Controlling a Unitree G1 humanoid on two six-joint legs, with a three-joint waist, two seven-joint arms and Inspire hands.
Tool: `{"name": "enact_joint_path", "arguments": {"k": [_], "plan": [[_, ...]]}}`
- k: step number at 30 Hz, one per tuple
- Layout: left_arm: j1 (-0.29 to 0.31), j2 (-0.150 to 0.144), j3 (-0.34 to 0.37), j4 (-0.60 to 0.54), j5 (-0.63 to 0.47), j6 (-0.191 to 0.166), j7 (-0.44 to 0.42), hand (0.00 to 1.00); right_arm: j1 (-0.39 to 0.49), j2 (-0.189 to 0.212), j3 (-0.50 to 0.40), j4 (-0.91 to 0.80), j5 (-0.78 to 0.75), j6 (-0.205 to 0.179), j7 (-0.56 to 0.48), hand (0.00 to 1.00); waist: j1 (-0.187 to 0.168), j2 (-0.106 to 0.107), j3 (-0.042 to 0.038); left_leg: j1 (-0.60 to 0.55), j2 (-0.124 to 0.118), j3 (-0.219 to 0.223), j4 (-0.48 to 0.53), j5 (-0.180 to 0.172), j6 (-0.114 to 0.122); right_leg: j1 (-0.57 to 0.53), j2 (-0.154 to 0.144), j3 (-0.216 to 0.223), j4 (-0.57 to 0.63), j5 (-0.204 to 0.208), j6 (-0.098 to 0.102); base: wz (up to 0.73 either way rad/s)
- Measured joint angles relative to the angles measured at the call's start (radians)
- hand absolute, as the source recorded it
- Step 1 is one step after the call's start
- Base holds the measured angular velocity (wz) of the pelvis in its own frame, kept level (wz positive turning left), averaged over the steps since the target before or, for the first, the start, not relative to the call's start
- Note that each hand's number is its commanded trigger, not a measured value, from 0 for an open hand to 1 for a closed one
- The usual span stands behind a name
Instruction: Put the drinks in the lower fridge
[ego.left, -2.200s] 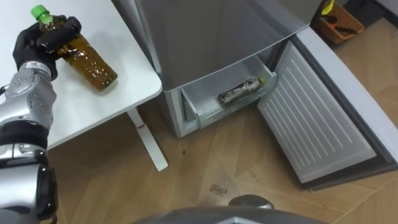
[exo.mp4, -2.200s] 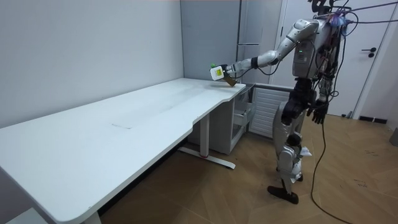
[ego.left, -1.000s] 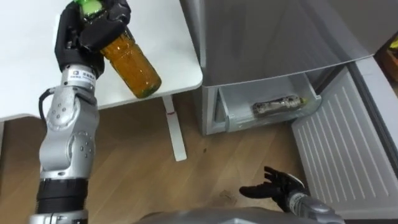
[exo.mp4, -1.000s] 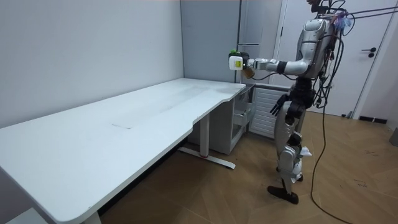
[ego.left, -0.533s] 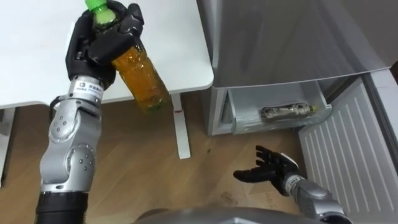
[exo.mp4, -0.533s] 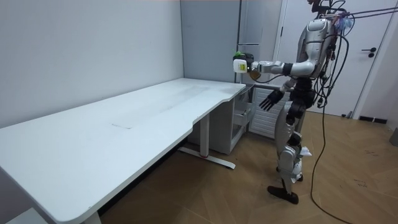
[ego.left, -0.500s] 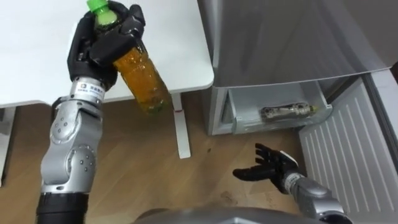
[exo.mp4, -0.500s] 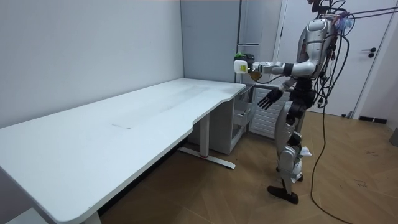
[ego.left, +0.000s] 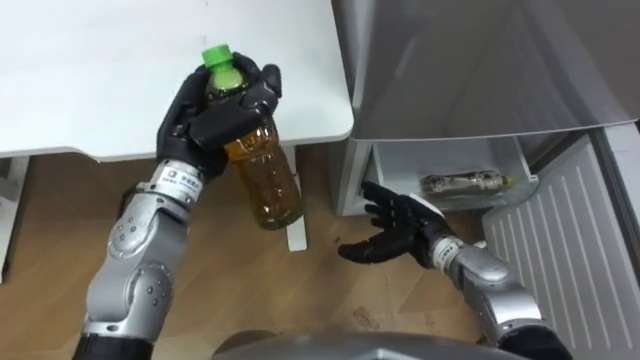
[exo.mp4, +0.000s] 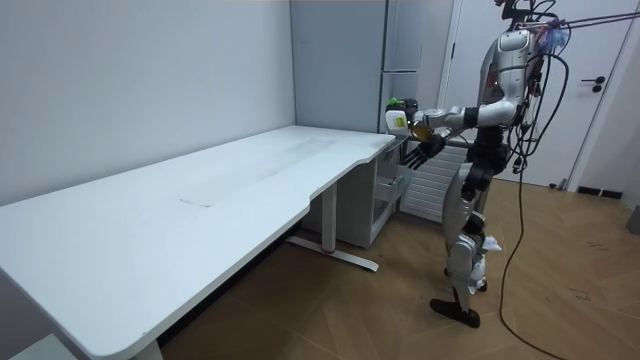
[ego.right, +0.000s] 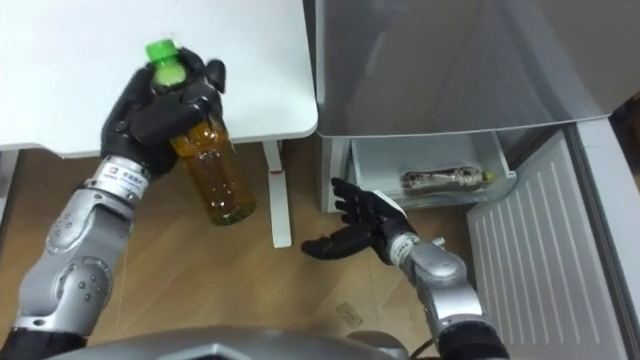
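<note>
Now the left hand (ego.left: 215, 112) is clamping its fingers around the amber bottle (ego.left: 270, 185), hanging it beside the white table (ego.left: 100, 80) corner. The right hand (ego.left: 400, 232) is spreading its fingers before the open drawer (ego.left: 430, 158), which is holding another bottle (ego.left: 465, 183).

A long white table (exo.mp4: 200, 200) is set along a plain, pale grey wall (exo.mp4: 130, 80). Its front edge is cut in a shallow curve, and it is carried on a white leg (exo.mp4: 327, 222) with a flat foot. At its far end a tall grey fridge (exo.mp4: 335, 70) is stood against the wall. The floor (exo.mp4: 570, 300) is laid in light wood planks set at angles. A white door (exo.mp4: 608, 130) with a dark handle (exo.mp4: 597, 85) is seen at the room view's right. The room is evenly lit.
</note>
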Motion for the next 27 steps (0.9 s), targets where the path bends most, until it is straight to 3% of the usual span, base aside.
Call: {"name": "enact_joint_path", "arguments": {"k": [8, 15, 23, 27], "plan": [[0.001, 0.011, -0.089, 0.019, 0.190, -0.001, -0.018, 1.00, -0.005, -0.016, 0.102, -0.088, 0.004, -0.003, 0.138, 0.00, 0.003, -0.004, 0.0010, -0.003, 0.000, -0.001, -0.001, 0.000, 0.000, -0.004, 0.000, 0.001, 0.001, 0.000, 0.000, 0.00], [-0.003, 0.029, -0.118, 0.000, 0.216, -0.003, -0.023, 1.00, -0.001, -0.061, 0.165, -0.202, 0.075, -0.003, 0.201, 0.00, 0.000, -0.005, 0.0009, -0.001, 0.001, 0.002, -0.001, 0.000, 0.000, -0.004, 0.000, 0.003, 0.004, 0.000, 0.000, 0.00], [-0.006, 0.025, -0.154, -0.006, 0.423, -0.061, -0.009, 1.00, -0.001, -0.065, 0.169, -0.242, 0.130, -0.023, 0.299, 0.00, 0.002, -0.005, 0.0012, 0.001, 0.002, -0.001, 0.004, 0.000, 0.000, -0.005, 0.001, 0.001, 0.017, 0.000, 0.000, 0.00], [-0.007, 0.026, -0.170, -0.008, 0.473, -0.080, -0.004, 1.00, -0.001, -0.070, 0.183, -0.242, 0.186, -0.032, 0.340, 0.00, 0.002, -0.007, 0.0012, -0.004, 0.002, -0.002, -0.001, 0.000, 0.000, -0.006, 0.001, 0.000, 0.017, 0.000, 0.000, 0.00]]}}
